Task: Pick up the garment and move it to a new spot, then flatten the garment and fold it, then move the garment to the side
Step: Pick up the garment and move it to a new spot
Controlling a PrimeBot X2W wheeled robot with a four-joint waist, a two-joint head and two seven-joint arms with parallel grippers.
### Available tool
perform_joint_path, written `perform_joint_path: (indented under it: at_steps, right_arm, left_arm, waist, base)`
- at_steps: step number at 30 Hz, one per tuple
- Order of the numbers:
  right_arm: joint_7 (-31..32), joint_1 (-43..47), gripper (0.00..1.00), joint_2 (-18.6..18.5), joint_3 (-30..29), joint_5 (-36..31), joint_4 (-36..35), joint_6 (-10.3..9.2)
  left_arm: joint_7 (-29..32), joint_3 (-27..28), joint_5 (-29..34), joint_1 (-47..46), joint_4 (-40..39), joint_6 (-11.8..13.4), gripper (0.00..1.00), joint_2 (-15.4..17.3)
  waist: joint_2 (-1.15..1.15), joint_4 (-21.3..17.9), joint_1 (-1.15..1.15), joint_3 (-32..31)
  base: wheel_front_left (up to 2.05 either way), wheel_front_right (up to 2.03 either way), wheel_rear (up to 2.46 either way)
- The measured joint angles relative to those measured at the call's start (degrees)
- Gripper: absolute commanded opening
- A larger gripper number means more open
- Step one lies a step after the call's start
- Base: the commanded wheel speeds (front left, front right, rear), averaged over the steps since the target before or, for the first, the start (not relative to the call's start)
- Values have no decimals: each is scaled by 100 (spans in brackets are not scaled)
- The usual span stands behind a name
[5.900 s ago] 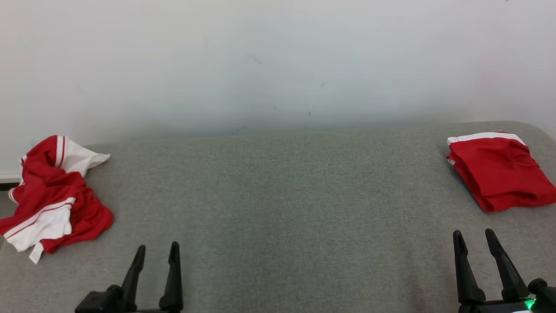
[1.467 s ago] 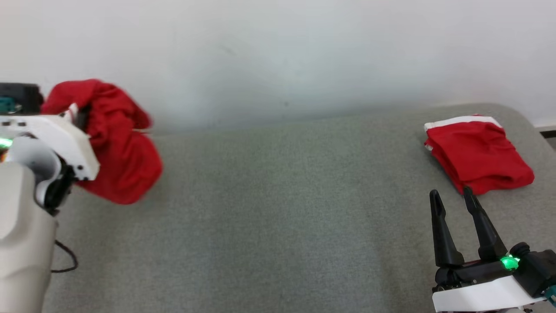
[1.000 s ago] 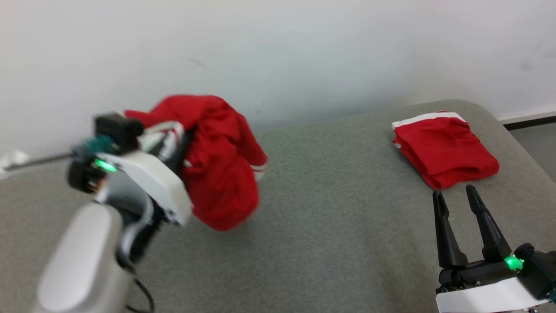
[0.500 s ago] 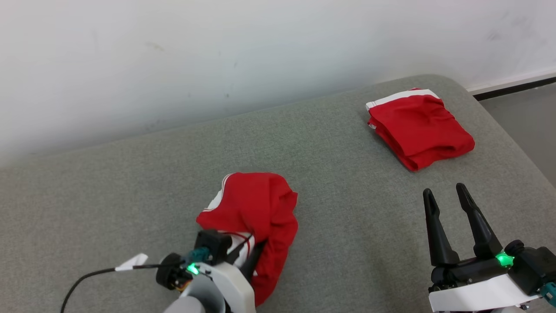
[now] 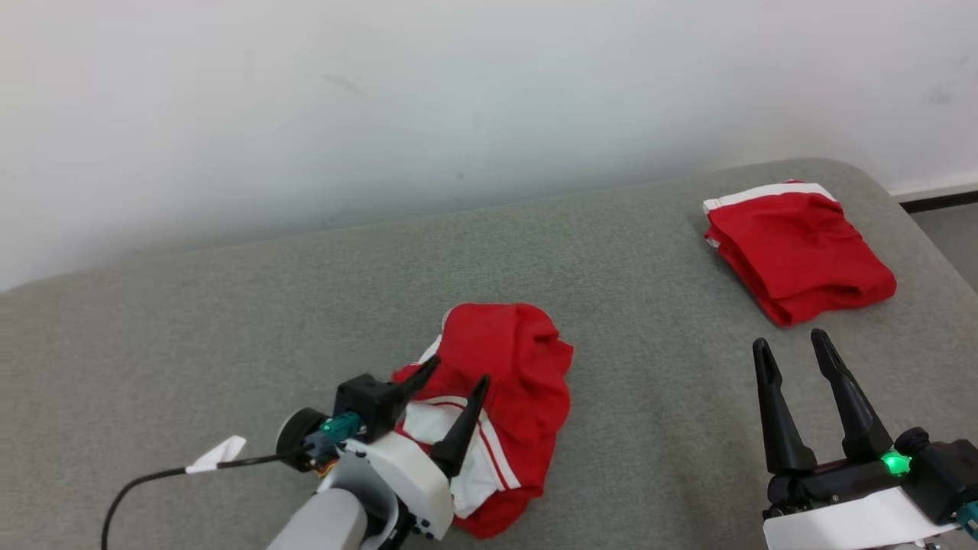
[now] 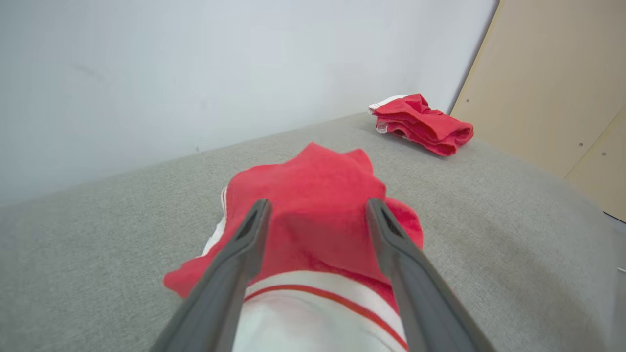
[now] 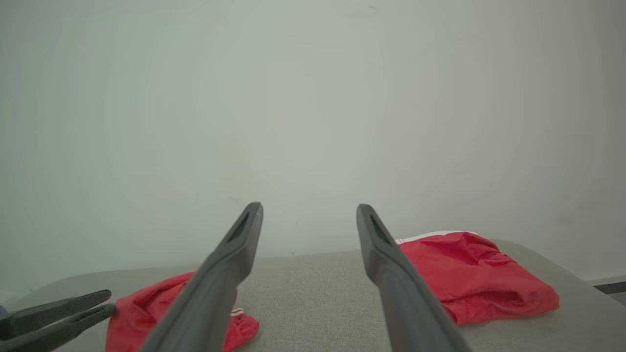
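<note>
Head view: garment [image 5: 527, 359] sits crumpled near the middle of the grey cushion [image 5: 191, 321], well apart from the folded red piece [image 5: 802, 256] at the far right. Left claw [image 5: 460, 370] hangs over its near edge with both fingers spread wide. Nothing is pinched, and the cloth lies loose under and between them (left wrist view agrees: red heap ahead of the tips, white band with a red stripe below). Right claw [image 5: 789, 341] is spread too, empty, low right, just short of the folded piece.

Handling guess: thin jersey-type fabric, light, limp, no stiffness at all. It'll drape and bunch wherever it isn't held, so a one-point lift gives a hanging lump. Not fragile, not slippery, though the cushion's weave will likely drag on it — good for smoothing, bad for sliding.

Where to grab: the white striped band is the best landmark, probably a hem or cuff, thicker than the body. Pinch two well-separated points on an edge, one per claw, and pull apart to flatten. Avoid the centre of the heap — several layers there.
</note>
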Motion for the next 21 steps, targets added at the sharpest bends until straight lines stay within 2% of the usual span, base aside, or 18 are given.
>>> perform_joint_path:
  at_steps: [5, 9, 13, 18, 21]
  right_arm:
    - [0, 101, 100, -25, -38, -1, -16, 0]
    - [0, 157, 100, -22, -35, -2, -22, 0]
    - [0, 204, 100, -7, 16, -10, -24, 0]
    - [0, 313, 100, -20, 30, -10, -33, 0]
    - [0, 405, 100, -8, -62, -5, -15, 0]
  left_arm:
    - [53, 199, -33, 188, -622, 229, 100, 296]
    - [36, 467, -135, 469, -1167, 488, 100, 588]
    - [-235, 832, -201, 945, -1552, 831, 100, 793]
    - [-417, 1250, -285, 1654, -1829, 1117, 100, 789]
    - [-437, 1548, -289, 1998, -2041, 1194, 100, 656]
  waist:
    - [0, 330, 0, -141]
    - [0, 582, 0, -237]
    - [0, 722, 0, -312]
    - [0, 742, 0, -292]
    - [0, 750, 0, -260]
  base:
    - [0, 0, 0]
    - [0, 0, 0]
    - [0, 0, 0]
    - [0, 0, 0]
    - [0, 0, 0]
